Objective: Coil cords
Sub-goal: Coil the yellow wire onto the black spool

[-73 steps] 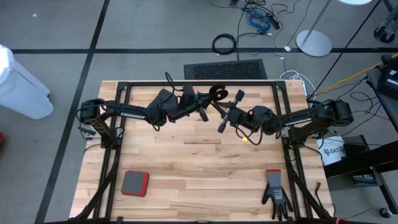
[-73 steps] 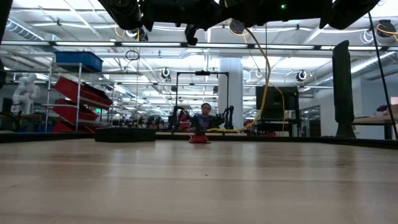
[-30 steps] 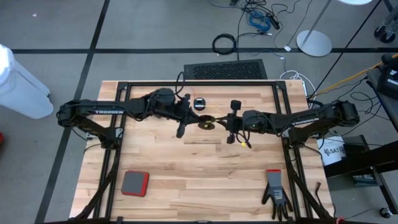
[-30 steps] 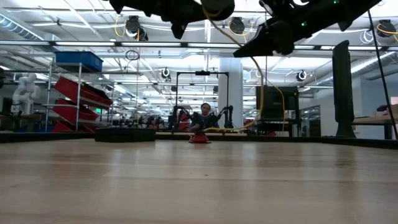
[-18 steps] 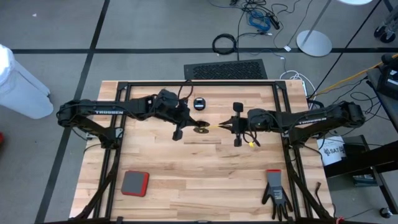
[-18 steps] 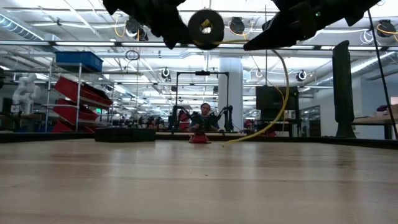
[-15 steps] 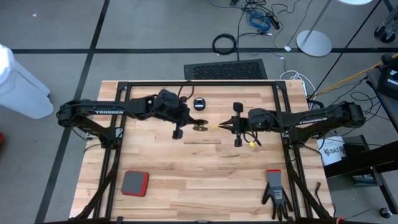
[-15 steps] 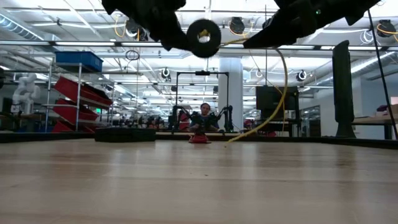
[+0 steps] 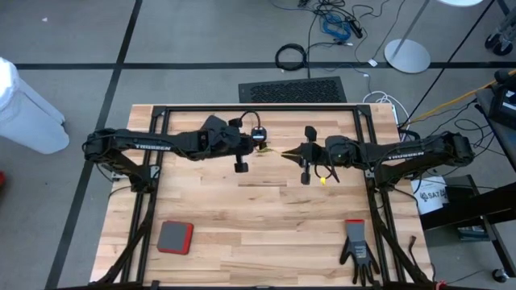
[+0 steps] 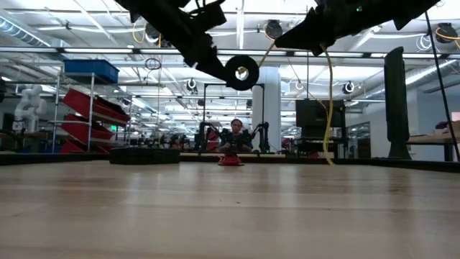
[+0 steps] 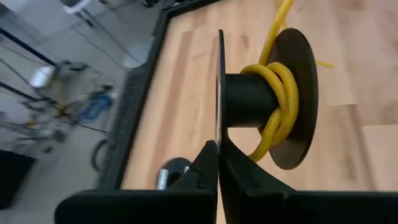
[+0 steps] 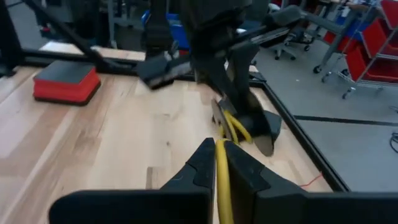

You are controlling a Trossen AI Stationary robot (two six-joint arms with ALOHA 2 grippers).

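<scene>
1. Nearest you on the table (image 9: 266, 234) lie a red-and-grey block (image 9: 174, 237) at 7 o'clock and a black glove (image 9: 358, 249) at 5 o'clock; neither belongs to the job.
2. At mid-table, toward 12 o'clock, your left gripper (image 11: 218, 167) is clamped on one flange of the black reel (image 11: 264, 99), held up off the wood. A few turns of the yellow cord (image 11: 278, 93) already sit on its hub.
3. Just at 3 o'clock of the reel, your right gripper (image 12: 219, 163) is pinched shut on the yellow cord, feeding it toward the reel; the free tail hangs below it.
4. Judged step: winding the yellow cord, early on. Next, carry the cord around the hub again, keeping it taut and between the flanges.
5. Farther, at 12 o'clock, a small round black object rests on the table.
</scene>
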